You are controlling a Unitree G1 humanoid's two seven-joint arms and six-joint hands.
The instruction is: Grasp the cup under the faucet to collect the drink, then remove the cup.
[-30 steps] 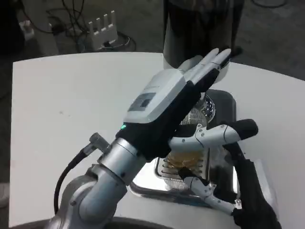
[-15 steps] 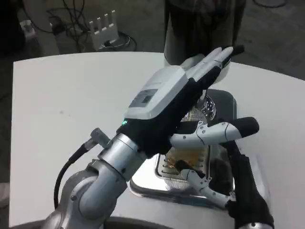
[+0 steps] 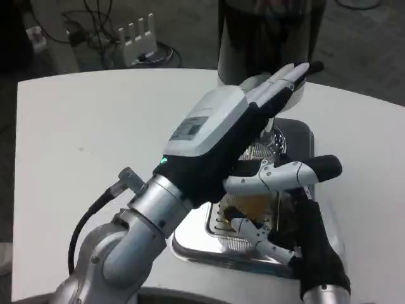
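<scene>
A clear cup [image 3: 252, 208] with amber drink stands on the steel drip tray [image 3: 190, 237], below the dark dispenser [image 3: 269, 31], and my left hand hides most of it. That left hand [image 3: 218, 136] is raised over the cup with its fingers straight. The fingertips [image 3: 294, 73] reach the white faucet part at the dispenser's base, and the thumb sticks out to the right. From the lower right, my right hand [image 3: 304, 244] comes in at the cup. A white finger [image 3: 259, 237] curls round its near side, and the black palm is still a little way off its right side.
The dispenser stands at the table's far edge. White tabletop [image 3: 82, 139] stretches to the left of the tray. Beyond the table, cables and a white router lie on the floor.
My right hand has moved a little to the left, with its finger round the cup's front. The left hand has stayed at the faucet, shifting only slightly.
</scene>
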